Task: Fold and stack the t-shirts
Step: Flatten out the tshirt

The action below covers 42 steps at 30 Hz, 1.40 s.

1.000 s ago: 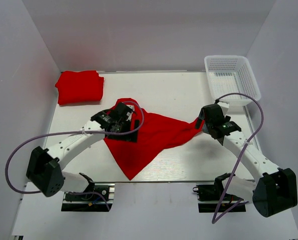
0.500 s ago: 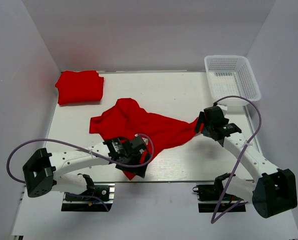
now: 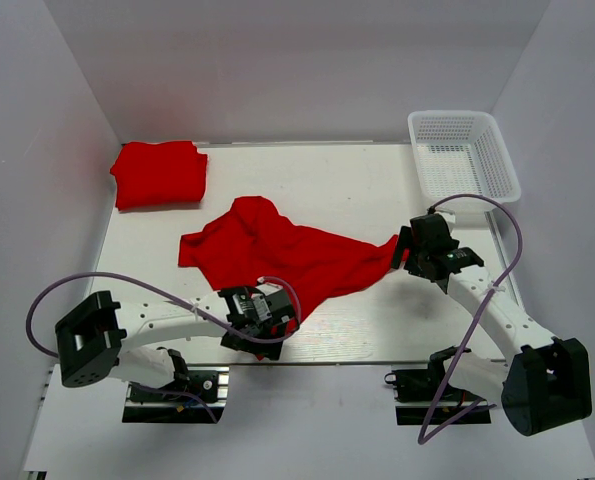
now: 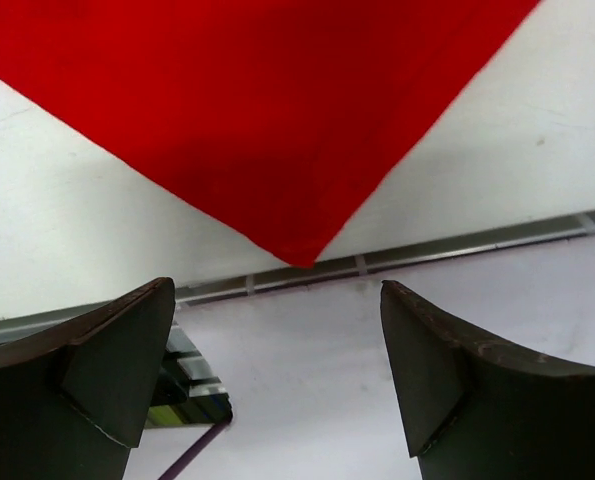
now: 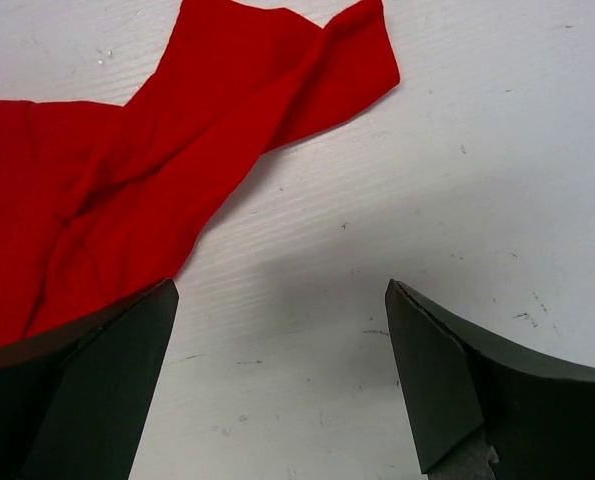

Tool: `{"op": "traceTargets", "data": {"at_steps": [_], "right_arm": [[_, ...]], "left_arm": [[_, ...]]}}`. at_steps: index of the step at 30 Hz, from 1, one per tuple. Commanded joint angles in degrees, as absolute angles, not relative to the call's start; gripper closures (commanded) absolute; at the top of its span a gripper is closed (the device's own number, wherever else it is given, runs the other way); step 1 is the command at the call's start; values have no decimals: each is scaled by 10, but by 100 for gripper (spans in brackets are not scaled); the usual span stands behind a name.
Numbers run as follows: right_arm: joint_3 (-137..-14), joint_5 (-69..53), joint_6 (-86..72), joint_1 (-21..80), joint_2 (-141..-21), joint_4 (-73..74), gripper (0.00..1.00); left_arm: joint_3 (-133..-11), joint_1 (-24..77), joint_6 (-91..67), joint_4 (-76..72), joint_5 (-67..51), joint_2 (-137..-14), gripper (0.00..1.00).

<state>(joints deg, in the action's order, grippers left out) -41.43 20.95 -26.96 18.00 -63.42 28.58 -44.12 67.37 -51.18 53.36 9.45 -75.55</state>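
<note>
A loose red t-shirt (image 3: 277,255) lies crumpled and spread across the middle of the table. A second red t-shirt (image 3: 159,173) lies folded at the back left. My left gripper (image 3: 262,325) is open and empty over the loose shirt's near corner, by the table's front edge. In the left wrist view that corner (image 4: 277,120) points down between my open fingers (image 4: 107,370), and the gripper (image 4: 277,370) holds nothing. My right gripper (image 3: 409,250) is open and empty at the shirt's right end. In the right wrist view the cloth (image 5: 177,160) lies ahead and left of the gripper (image 5: 277,370).
A white mesh basket (image 3: 462,150) stands at the back right corner. The table's front edge and rail (image 4: 457,245) run just below the shirt's near corner. White walls enclose the table on three sides.
My left gripper has moved from the shirt's far-left part down to its near corner at the front edge. The shirt's left part now lies uncovered. The right arm has barely moved.
</note>
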Motion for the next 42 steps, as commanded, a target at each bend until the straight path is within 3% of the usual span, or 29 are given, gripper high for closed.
{"op": "traceTargets", "data": {"at_steps": [1,8,15,21,22,23,25,42], "right_arm": [[-415,203,-262,173,-635,286,10],[-413,204,-264,170,-631,292,10],[-415,205,-265,165,-629,297,10],[-416,203,-267,162,-631,299,10],[-414,203,-268,161,-628,299,10],[-414,206,-268,160,-629,300,10],[-414,207,-269,159,-627,300,10],[-477,225,-345,103,-701,292,10]], "left_arm": [[-439,677,-520,510,131,-758,7],[-446,677,-498,466,147,-809,11],[-403,671,-505,422,132,-796,34],[-377,671,-505,388,132,-796,40],[-377,671,-505,388,132,-802,47],[-377,671,-505,388,132,-802,61],[-385,671,-505,388,132,-809,100],[-474,666,-572,531,250,-686,100]]}}
